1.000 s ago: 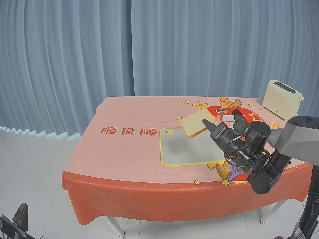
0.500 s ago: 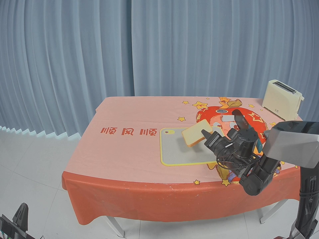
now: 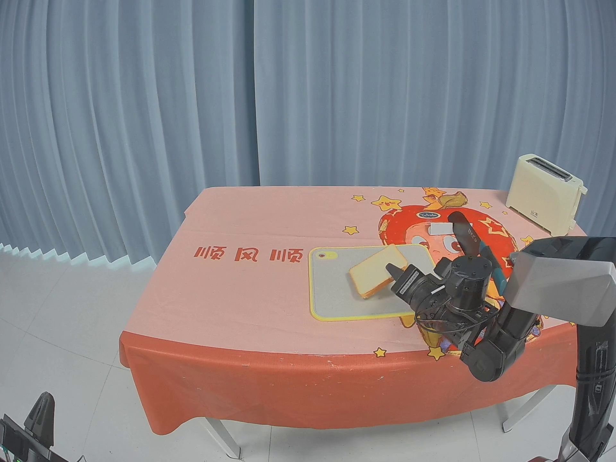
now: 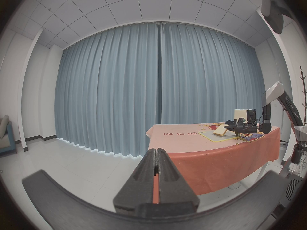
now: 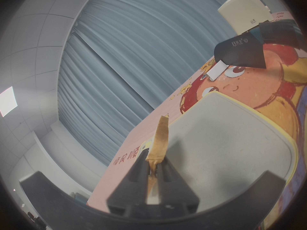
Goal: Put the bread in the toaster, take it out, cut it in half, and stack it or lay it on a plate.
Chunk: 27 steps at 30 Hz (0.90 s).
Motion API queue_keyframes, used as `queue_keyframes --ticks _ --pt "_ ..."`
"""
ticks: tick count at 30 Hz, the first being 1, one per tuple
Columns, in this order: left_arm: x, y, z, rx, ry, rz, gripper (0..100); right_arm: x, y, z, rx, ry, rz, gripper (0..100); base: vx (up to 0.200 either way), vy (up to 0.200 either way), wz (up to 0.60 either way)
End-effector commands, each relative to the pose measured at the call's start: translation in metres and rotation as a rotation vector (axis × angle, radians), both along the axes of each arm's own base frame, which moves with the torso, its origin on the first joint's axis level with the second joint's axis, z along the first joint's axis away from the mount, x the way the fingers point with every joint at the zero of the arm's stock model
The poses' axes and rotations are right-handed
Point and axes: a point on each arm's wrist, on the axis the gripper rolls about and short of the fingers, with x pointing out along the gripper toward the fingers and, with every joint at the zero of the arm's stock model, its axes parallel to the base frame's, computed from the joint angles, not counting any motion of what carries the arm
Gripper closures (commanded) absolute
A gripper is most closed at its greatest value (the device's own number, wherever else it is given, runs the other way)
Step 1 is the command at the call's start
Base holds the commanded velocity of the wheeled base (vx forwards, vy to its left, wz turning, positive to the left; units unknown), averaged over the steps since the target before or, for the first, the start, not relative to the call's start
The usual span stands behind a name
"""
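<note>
1. Pinching a bread slice point(image 3: 373, 271) by one edge in the right gripper point(image 3: 393, 273), jaws narrowed tight on the crust.
2. Holding that slice tilted, low over the yellow-rimmed cutting board point(image 3: 333, 293); contact with the board impossible to tell.
3. Hanging the left gripper point(image 4: 155, 175) just above table height, well apart from the table point(image 3: 256, 226), jaws pressed together on nothing.
4. Showing a cream toaster point(image 3: 544, 194) at the table's far right corner, slot contents impossible to tell.

Right claw point(image 3: 393, 271) clamped, arm outstretched (left claw point(image 4: 155, 152) closed, off to the side).
</note>
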Motion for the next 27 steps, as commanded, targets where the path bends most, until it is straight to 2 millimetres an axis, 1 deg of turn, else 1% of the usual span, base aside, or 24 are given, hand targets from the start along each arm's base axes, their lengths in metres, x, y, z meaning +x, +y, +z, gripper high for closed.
queue_keyframes --ticks 1,5,6,8,11,14,17,20,22,27 --pt "0.000 0.000 -0.005 0.000 0.002 0.000 100 -0.001 0.006 0.005 0.003 0.004 0.013 0 0.000 0.000 0.00" --pt "0.000 0.000 -0.005 0.000 0.001 0.000 100 0.000 0.007 0.013 0.017 -0.013 0.013 0 0.000 0.000 0.00" --pt "0.000 0.000 -0.005 0.000 0.001 0.000 100 -0.002 0.007 0.021 0.023 -0.026 0.012 0 0.000 0.000 0.00" --pt "0.000 0.000 -0.005 0.000 0.001 0.000 100 -0.003 0.007 0.028 0.030 -0.041 0.012 0 0.000 0.000 0.00" --pt "0.000 0.000 -0.005 0.000 0.001 0.000 100 -0.005 0.003 0.040 0.020 -0.020 0.006 0 0.000 0.000 0.00" --pt "0.000 0.000 -0.005 0.000 0.001 0.000 100 -0.006 0.001 0.040 -0.003 0.027 -0.003 0 0.000 0.000 0.00" --pt "0.000 0.000 -0.005 0.000 0.001 0.000 100 -0.009 0.004 0.042 -0.014 0.041 -0.007 0 0.000 0.000 0.00" --pt "0.000 0.000 -0.005 0.000 0.001 0.000 100 -0.013 0.012 0.040 -0.027 0.065 0.017 0 0.000 0.000 0.00" --pt "0.000 0.000 -0.005 0.000 0.002 0.000 100 -0.013 0.015 0.039 -0.031 0.070 0.022 0 0.000 0.000 0.00" --pt "0.000 0.000 -0.005 0.000 0.001 0.000 100 -0.001 0.018 0.039 -0.021 0.105 0.007 0 0.000 0.000 0.00"
